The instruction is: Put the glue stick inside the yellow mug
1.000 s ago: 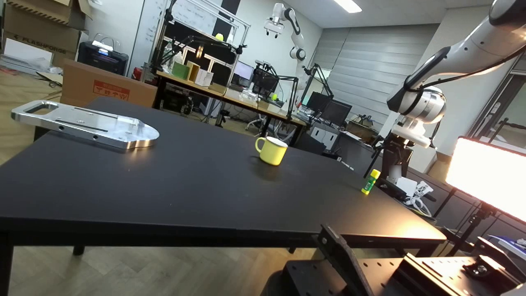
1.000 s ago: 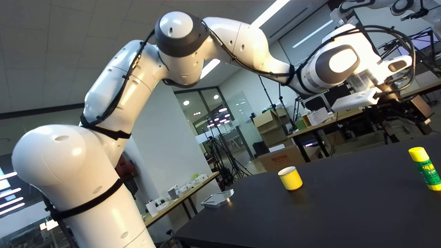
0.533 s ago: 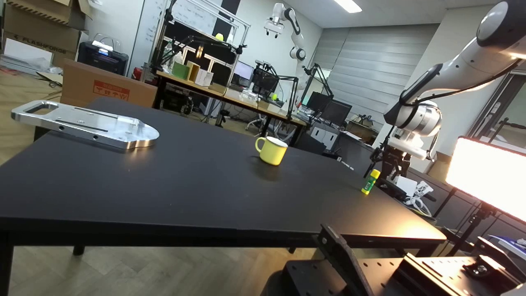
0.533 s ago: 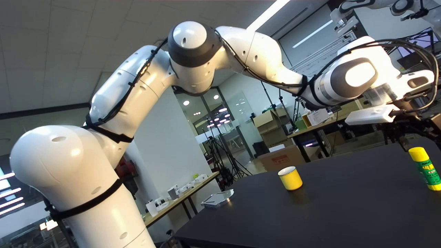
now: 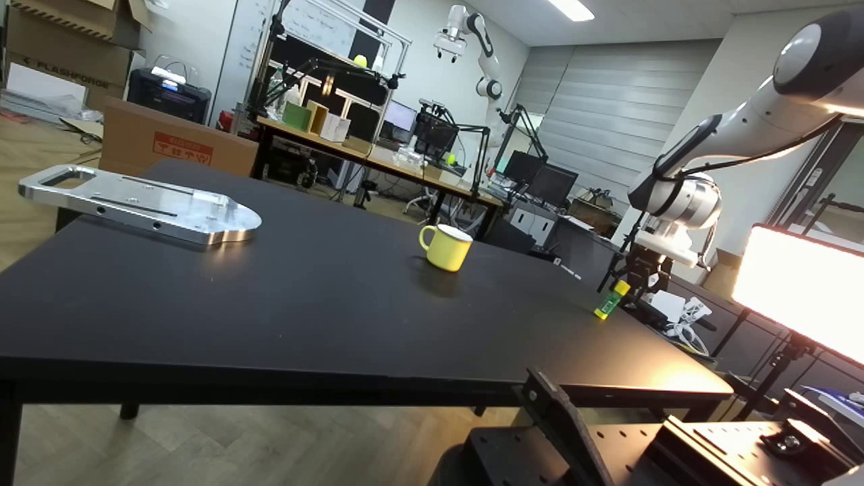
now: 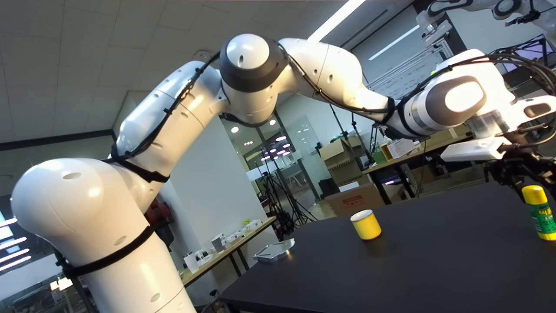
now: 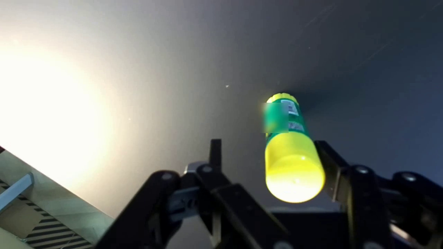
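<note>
The glue stick (image 5: 611,301), yellow-capped with a green body, stands on the black table at its far right, tilted slightly. It also shows in an exterior view (image 6: 541,214) at the right edge. In the wrist view the glue stick (image 7: 294,162) lies between the fingers of my gripper (image 7: 269,143). The right finger is against or very near its cap. A gap remains on the left finger's side, so the gripper is open. The yellow mug (image 5: 447,248) stands upright near the table's far edge, and it also shows in an exterior view (image 6: 367,225). It is out of the wrist view.
A silver metal plate with a handle slot (image 5: 142,202) lies at the table's left end. A bright light panel (image 5: 800,290) stands beyond the right end. A black perforated metal mount (image 5: 553,452) is in front of the table's near right edge.
My arm has reached outward and lowered, bringing the gripper down around the glue stick's top. The glue stick has tipped slightly from its earlier stance. The mug has not moved.
</note>
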### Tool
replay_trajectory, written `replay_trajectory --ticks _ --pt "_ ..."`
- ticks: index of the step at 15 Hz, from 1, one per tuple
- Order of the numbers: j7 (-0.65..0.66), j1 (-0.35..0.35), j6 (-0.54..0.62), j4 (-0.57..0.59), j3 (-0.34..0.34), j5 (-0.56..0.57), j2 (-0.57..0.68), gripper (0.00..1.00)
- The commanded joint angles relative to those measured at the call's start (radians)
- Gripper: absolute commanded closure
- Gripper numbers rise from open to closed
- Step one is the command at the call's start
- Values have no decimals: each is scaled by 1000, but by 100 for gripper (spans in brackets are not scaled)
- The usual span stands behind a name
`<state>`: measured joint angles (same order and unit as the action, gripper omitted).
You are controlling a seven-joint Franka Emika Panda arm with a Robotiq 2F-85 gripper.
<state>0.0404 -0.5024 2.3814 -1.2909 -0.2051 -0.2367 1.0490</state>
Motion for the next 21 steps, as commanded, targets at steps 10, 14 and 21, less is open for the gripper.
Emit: replay_trajectory --ticks 10,14,21 --pt "-44 73 -27 -96 45 6 -198 91" --pt "-111 158 53 -229 72 14 -361 91" --pt "-259 284 107 -493 214 24 -601 91"
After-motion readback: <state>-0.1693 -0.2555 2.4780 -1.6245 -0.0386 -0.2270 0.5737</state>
